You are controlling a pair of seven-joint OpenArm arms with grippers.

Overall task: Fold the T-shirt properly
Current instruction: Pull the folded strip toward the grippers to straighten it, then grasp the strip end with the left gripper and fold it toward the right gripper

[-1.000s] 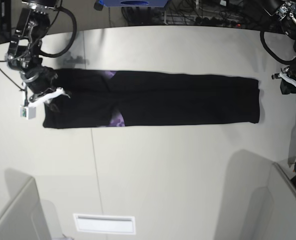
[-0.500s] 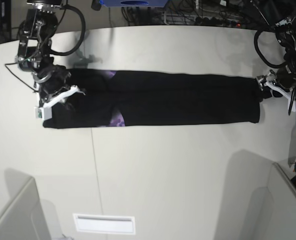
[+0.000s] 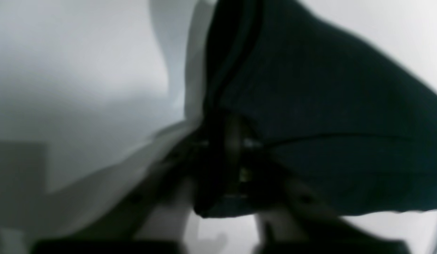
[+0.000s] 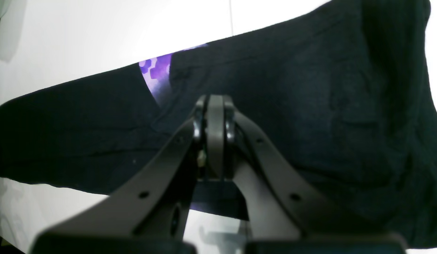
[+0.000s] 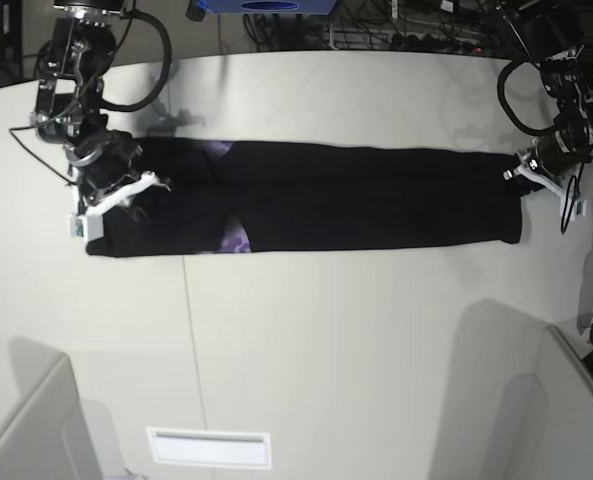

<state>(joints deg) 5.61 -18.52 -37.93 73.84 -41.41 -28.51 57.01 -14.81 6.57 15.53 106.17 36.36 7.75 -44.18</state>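
Black T-shirt (image 5: 376, 196), long axis across table (image 5: 326, 330), left-right.

The T-shirt (image 5: 316, 195) is matt black cloth, soft and faintly creased, with a purple printed patch (image 4: 156, 72) showing at a fold. The table (image 5: 356, 330) looks smooth, pale and matt. The right fingers (image 4: 215, 120) appear as smooth grey plastic with a slight sheen.

pale grey table (image 5: 356, 340), tangled cables (image 5: 396, 35) behind, grey partitions (image 5: 36, 430)
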